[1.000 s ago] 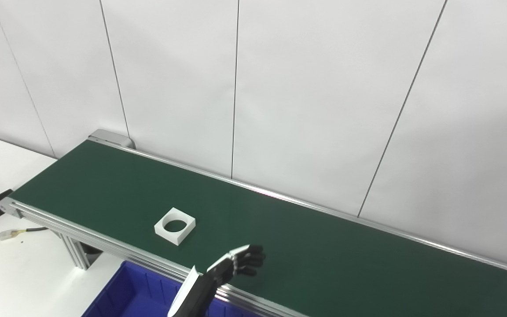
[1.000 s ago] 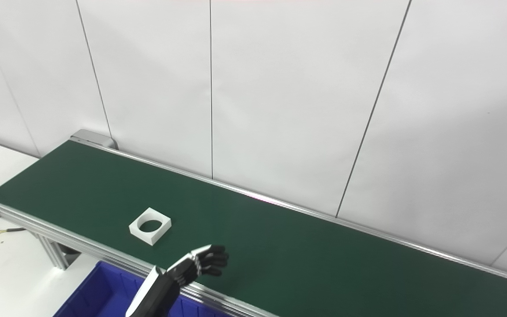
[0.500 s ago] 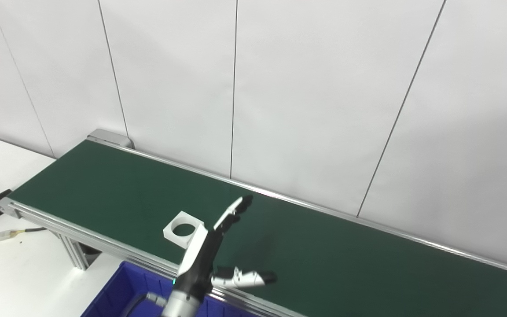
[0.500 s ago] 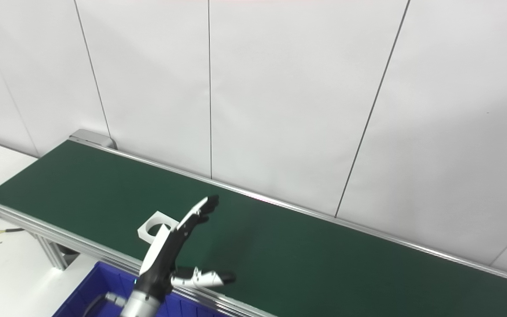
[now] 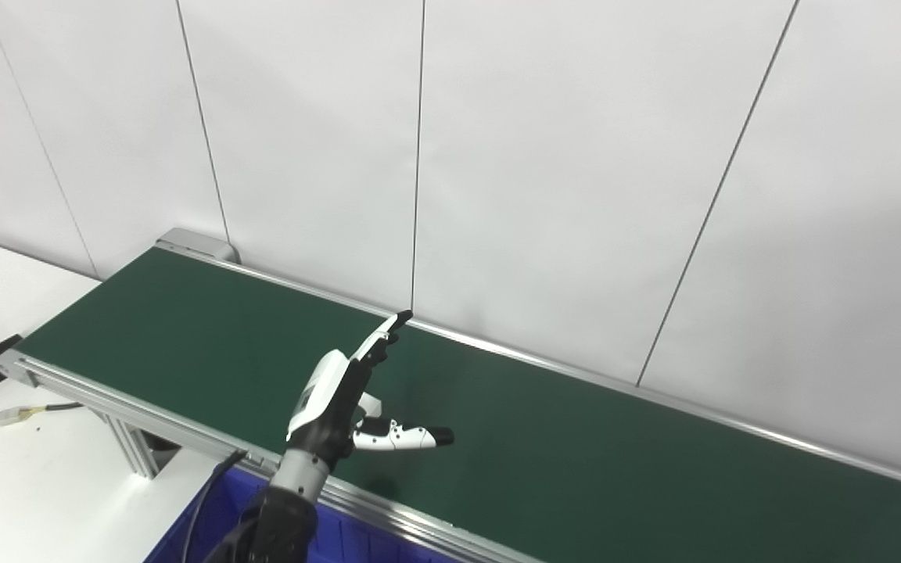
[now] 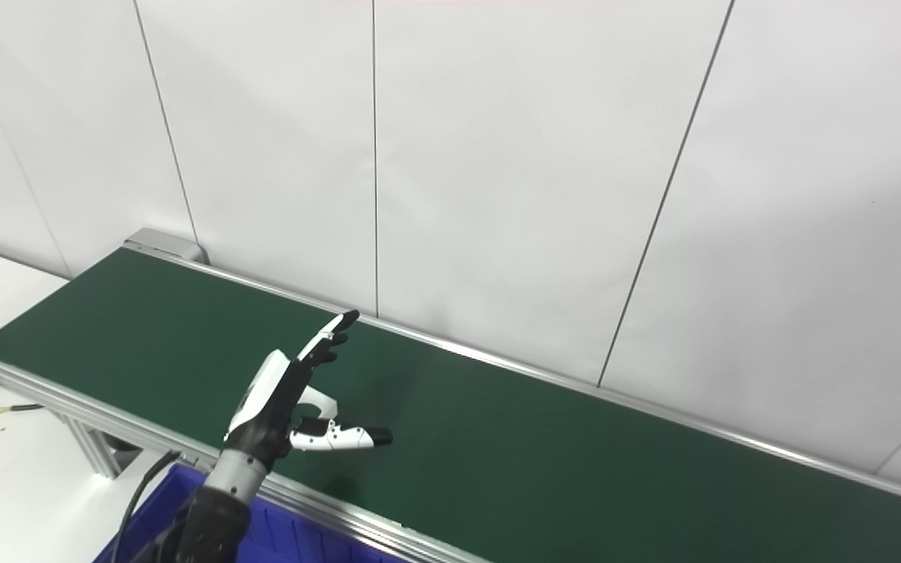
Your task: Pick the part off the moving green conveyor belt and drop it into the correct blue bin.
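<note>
The belt (image 5: pixel 576 453) ran long and green across the view on its aluminium frame, with a white table (image 5: pixel 20 485) at the left and only a corner of the blue bin (image 6: pixel 294 539) showing at the bottom edge. The left hand (image 5: pixel 341 399) hung over the near half of the belt, spread wide, fingers (image 5: pixel 388 332) pointing up and away and thumb (image 5: pixel 407 438) stuck out sideways, holding nothing. The part (image 6: pixel 324 407) lay on the belt almost wholly hidden behind that hand, only a white corner of it showing between palm and thumb; whether the hand touched it could not be told. The right hand was not in view. The main risk seemed to be timing: with the belt running, the part could slide out from under the hand before the fingers closed, or a late closing could knock it askew or push it toward the frame edge. A flat, thin piece would likely give little to grip, so a shallow pinch might drop it short of the bin. No brand, label or writing could be read anywhere.
</note>
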Available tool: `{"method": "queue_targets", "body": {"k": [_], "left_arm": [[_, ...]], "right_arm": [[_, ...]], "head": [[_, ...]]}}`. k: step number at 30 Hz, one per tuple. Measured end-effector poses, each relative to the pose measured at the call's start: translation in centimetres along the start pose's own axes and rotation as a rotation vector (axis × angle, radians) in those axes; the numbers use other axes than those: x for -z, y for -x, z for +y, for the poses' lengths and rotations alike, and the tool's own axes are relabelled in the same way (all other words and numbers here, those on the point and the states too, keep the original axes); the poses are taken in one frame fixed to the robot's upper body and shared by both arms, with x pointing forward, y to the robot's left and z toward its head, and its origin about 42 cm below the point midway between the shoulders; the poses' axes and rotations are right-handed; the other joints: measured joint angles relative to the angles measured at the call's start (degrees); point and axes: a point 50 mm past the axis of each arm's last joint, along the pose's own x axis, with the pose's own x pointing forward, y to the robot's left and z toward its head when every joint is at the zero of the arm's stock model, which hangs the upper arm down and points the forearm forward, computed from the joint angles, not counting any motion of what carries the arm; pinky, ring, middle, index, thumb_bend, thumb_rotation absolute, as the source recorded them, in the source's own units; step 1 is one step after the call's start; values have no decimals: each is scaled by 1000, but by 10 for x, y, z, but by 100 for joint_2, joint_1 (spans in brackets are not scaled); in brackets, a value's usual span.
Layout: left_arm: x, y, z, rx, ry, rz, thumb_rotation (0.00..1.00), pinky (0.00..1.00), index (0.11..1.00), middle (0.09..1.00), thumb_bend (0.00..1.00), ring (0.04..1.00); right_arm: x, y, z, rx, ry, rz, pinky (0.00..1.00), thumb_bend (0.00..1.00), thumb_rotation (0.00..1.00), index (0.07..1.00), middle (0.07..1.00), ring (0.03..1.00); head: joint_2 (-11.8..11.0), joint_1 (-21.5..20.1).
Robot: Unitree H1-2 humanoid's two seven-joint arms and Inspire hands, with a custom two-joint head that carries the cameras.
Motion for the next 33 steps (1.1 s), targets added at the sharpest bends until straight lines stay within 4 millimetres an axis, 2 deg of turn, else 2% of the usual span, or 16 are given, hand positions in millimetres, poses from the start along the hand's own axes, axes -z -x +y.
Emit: {"method": "queue_targets", "body": {"k": [3, 5, 11, 14, 17, 23, 33], "left_arm": [[10, -9, 25, 23, -56, -26, 334, 849, 971, 966, 881, 930], [12, -16, 32, 56, -80, -53, 321, 854, 970, 965, 881, 933], [31, -24, 40, 211, -141, -28, 243, 837, 966, 960, 885, 933], [32, -28, 42, 260, -145, -39, 197, 823, 950, 952, 900, 917], [34, -33, 41, 324, -173, -33, 205, 800, 948, 954, 910, 905], [35, -40, 34, 396, -211, -33, 153, 857, 955, 965, 935, 937], [43, -46, 7, 523, -293, -30, 152, 897, 966, 967, 926, 959]], "right_arm": [[1, 3, 0, -1, -1, 7, 940, 826, 587, 1000, 941, 930], [1, 3, 0, -1, -1, 8, 940, 829, 588, 1000, 941, 930], [-1, 0, 1, -5, -5, -2, 942, 831, 580, 1000, 939, 930], [0, 2, 0, 1, -9, 4, 930, 833, 583, 1000, 934, 927], [-1, 0, 0, -1, -6, -2, 924, 833, 585, 1000, 933, 926], [-1, 0, 1, -2, -4, -2, 924, 823, 576, 1000, 936, 923], [-1, 0, 4, -3, 1, -3, 902, 824, 591, 1000, 933, 911]], "head": [[18, 0], [18, 0], [70, -18], [88, -26], [88, -35], [97, -70], [114, -97]]}}
